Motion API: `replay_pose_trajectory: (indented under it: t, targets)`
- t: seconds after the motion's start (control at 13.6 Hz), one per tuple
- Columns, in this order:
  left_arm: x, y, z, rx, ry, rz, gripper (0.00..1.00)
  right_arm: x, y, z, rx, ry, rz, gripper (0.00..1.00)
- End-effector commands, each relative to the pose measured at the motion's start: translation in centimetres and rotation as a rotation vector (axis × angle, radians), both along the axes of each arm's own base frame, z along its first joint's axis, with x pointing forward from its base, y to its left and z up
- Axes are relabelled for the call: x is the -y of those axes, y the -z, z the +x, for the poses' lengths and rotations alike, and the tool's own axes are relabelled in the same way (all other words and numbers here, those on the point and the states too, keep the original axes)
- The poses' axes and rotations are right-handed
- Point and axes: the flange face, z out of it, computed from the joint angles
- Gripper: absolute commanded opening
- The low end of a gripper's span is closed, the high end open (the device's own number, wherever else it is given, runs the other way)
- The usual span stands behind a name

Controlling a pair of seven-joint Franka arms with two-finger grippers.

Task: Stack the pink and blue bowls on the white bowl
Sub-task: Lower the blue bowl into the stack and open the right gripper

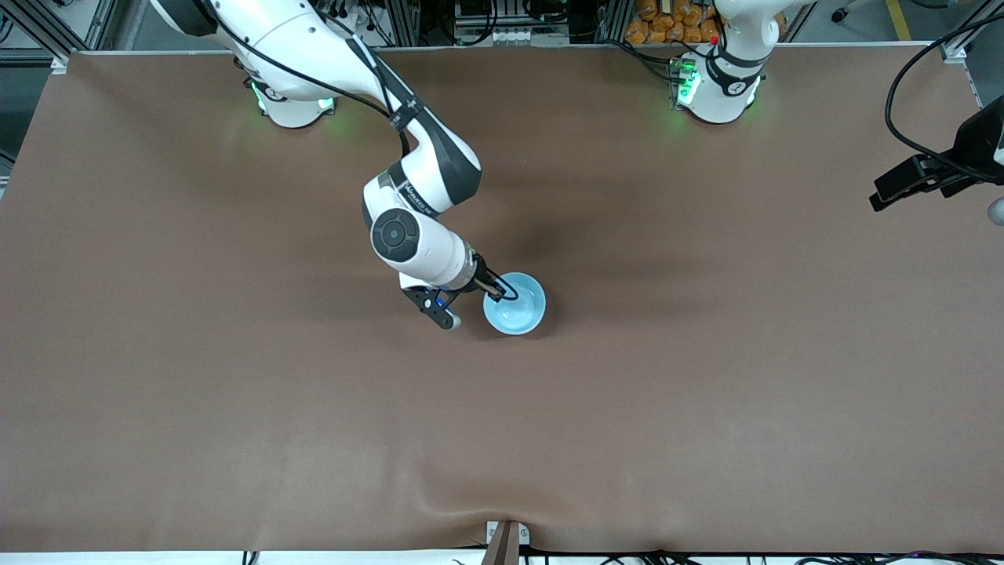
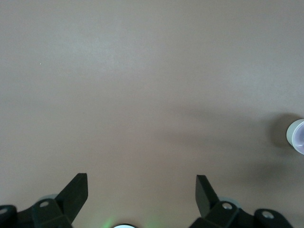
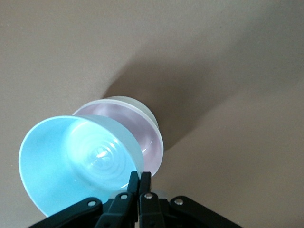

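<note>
My right gripper (image 1: 496,292) is shut on the rim of the light blue bowl (image 1: 515,306) at mid-table. In the right wrist view the gripper (image 3: 139,175) pinches the blue bowl (image 3: 71,161), which is tilted directly over the pink bowl (image 3: 142,135). The pink bowl sits nested in the white bowl (image 3: 151,114), whose pale wall shows around it. In the front view the blue bowl hides both. My left gripper (image 1: 882,196) waits open and empty over the left arm's end of the table; its fingers (image 2: 76,190) stand wide apart. The nested bowls (image 2: 297,136) show far off in the left wrist view.
The brown table cover (image 1: 235,392) is bare around the bowls. The arm bases (image 1: 718,86) stand along the table edge farthest from the front camera. A small bracket (image 1: 506,541) sits at the nearest edge.
</note>
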Motion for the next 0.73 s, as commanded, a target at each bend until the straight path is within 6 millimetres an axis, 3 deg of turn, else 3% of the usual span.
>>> replay_pose_trajectory:
  t: [0.0,0.22,0.66]
  targets:
    - [0.0,-0.1,-0.4,0.008,0.015,0.004,1.00,-0.3,0.5,-0.2,0.008,0.018,0.008,0.00]
    - [0.5,0.4,-0.8,-0.005,0.021,0.008,1.00,-0.4,1.9,-0.7,0.016,0.007,-0.003,0.00]
    - [0.8,0.0,-1.8,0.001,0.023,0.019,1.00,-0.2,2.9,-1.1,0.026,0.003,-0.009,0.00]
